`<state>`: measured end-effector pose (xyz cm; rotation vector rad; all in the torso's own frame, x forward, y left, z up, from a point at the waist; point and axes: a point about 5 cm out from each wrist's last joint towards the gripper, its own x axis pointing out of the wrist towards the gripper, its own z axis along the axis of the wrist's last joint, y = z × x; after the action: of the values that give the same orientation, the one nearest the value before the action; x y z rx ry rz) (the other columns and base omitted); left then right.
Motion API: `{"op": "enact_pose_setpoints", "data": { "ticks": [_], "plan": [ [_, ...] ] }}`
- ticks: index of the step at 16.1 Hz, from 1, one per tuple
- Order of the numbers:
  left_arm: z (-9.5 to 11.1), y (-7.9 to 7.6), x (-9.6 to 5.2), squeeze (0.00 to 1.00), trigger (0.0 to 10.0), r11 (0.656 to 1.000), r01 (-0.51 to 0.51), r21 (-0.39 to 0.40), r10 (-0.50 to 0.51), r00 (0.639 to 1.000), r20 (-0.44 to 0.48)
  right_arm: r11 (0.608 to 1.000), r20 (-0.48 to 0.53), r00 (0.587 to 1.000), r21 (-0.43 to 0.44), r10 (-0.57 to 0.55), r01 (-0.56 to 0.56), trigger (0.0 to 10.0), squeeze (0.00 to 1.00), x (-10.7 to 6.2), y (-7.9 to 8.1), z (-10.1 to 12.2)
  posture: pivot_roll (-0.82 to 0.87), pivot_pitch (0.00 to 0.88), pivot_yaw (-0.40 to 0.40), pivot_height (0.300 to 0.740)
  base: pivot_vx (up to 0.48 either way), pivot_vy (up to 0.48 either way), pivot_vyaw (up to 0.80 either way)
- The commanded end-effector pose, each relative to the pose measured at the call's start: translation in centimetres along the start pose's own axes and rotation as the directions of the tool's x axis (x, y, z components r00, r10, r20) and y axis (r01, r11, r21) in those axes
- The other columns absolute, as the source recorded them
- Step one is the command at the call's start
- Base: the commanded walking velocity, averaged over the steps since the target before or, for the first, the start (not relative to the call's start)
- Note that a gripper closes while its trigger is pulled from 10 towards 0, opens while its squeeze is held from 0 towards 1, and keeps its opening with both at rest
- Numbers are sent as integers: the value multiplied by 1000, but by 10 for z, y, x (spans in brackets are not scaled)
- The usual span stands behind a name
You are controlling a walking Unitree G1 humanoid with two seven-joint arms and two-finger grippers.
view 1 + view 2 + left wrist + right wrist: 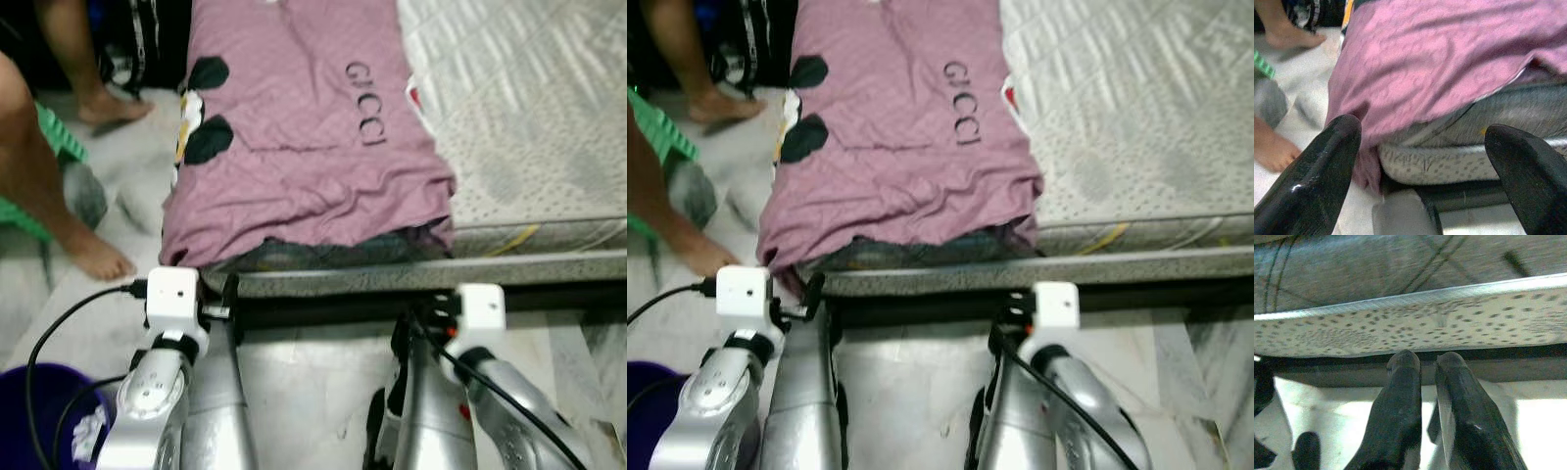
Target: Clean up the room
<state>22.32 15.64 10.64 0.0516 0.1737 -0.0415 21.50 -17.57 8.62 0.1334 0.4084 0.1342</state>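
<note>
A mauve blanket (294, 127) with black lettering and dark leaf shapes lies rumpled over the left part of a bed, its hem hanging over the near edge. Beside it the grey-white patterned mattress (529, 117) is bare. Both silver arms reach toward the bed's near edge. My left gripper (1420, 147) is open, its fingers (1327, 166) spread wide just short of the blanket's hanging corner (1415, 78), with nothing between them. My right gripper (1427, 364) is shut and empty, held low in front of the mattress side (1415, 323).
The bed's grey frame rail (411, 279) runs across just ahead of the wrists. A person's bare feet (98, 259) and a green seat (59, 137) are on the floor to the left. A purple bucket (39, 411) stands at the lower left. Pale tiled floor (304, 382) lies below.
</note>
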Motion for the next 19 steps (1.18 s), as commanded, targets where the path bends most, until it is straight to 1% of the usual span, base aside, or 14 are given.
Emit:
{"op": "enact_pose_setpoints", "data": {
  "ticks": [1,2,5,6,7,8,9,10,11,12,13,14,15,19],
  "plan": [
    [-5,2,1,0,10000,1000,-9,1,9,1000,-12,999,14,999,-11,-39,39,10000,0,-4,-4,3,121,129,16,490,0,0,0],
    [0,2,5,0,10000,1000,-13,-5,13,1000,18,993,142,983,-15,-113,116,10000,0,-2,-9,26,115,118,16,490,0,0,0],
    [6,-2,15,0,10000,1000,-10,-11,11,998,62,991,368,924,-38,-108,131,10000,0,18,0,82,114,83,15,490,0,0,0],
    [7,-2,17,0,10000,1000,-9,-10,9,997,70,986,453,885,-70,-105,153,10000,1000,28,4,105,123,73,15,490,0,0,0],
    [7,-2,17,0,10000,1000,-9,-9,10,997,73,986,477,873,-64,-103,152,10000,1000,32,6,112,126,72,15,490,0,0,0],
    [8,-1,17,0,10000,1000,-14,-5,14,997,81,978,540,835,-96,-103,183,10000,1000,39,7,131,139,66,12,490,0,0,0],
    [9,1,16,0,10000,1000,-19,-3,19,996,85,981,555,828,-98,-85,166,10000,1000,43,11,137,147,64,7,490,0,0,0],
    [8,4,16,0,10000,999,-32,-1,32,996,85,992,533,844,-64,-57,108,10000,1000,53,19,137,148,63,7,490,0,0,0],
    [7,5,16,0,10000,999,-37,-3,37,996,85,998,463,886,-67,11,22,10000,1000,69,36,128,145,65,9,490,0,0,0],
    [6,4,16,0,10000,999,-37,-4,37,996,83,994,401,912,-101,79,-42,10000,1000,81,49,117,148,66,9,490,0,0,0],
    [6,0,18,0,10000,1000,-26,-4,27,996,83,989,294,950,-125,109,-75,10000,1000,101,57,92,167,67,5,490,0,0,0],
    [7,-3,20,0,10000,1000,-19,-3,19,996,87,997,161,985,-55,55,-47,10000,1000,119,54,69,177,69,7,490,0,0,0],
    [8,-3,21,0,10000,1000,-18,0,18,996,88,1000,75,997,4,1,-2,10000,1000,127,48,57,194,65,3,490,0,0,0],
    [2,11,21,0,10000,999,-48,26,46,997,69,974,-86,985,160,-151,163,10000,1000,133,8,32,195,58,8,490,0,0,0]
  ]
}}
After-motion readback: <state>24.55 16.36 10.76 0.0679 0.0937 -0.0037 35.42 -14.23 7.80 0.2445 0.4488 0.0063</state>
